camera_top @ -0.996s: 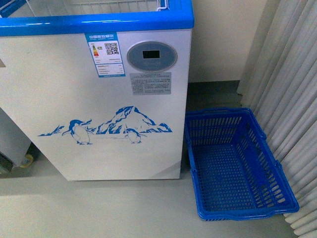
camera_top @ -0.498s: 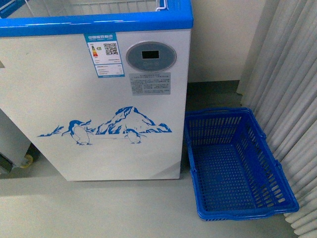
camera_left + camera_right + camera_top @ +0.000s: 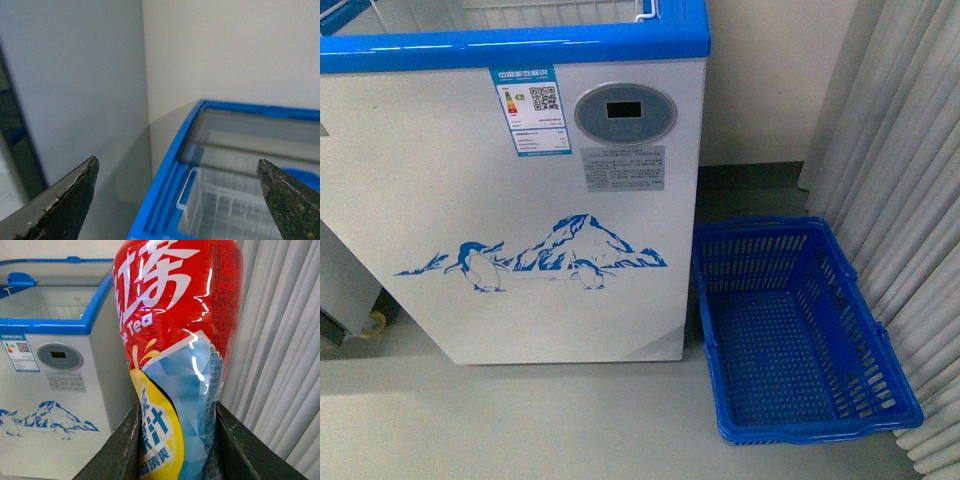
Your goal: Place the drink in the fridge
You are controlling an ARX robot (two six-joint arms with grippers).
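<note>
The fridge (image 3: pixel 520 200) is a white chest cooler with a blue top rim, a penguin drawing and a round grey display; it fills the left of the front view. Neither arm shows in that view. In the right wrist view my right gripper (image 3: pixel 176 440) is shut on the drink (image 3: pixel 177 340), a bottle with a red, blue and yellow label held upright between the dark fingers; its cap is out of frame. The fridge (image 3: pixel 55 365) stands beyond it. In the left wrist view my left gripper (image 3: pixel 177 170) is open above the fridge's blue rim (image 3: pixel 165 190) and its clear lid.
A blue plastic basket (image 3: pixel 800 330) with nothing in it sits on the floor right of the fridge. White curtains (image 3: pixel 910 180) hang at the far right. A wall (image 3: pixel 225 50) runs behind the fridge, and a grey panel (image 3: pixel 75 90) stands beside it.
The front view has shifted very slightly; the fridge and basket sit almost where they were.
</note>
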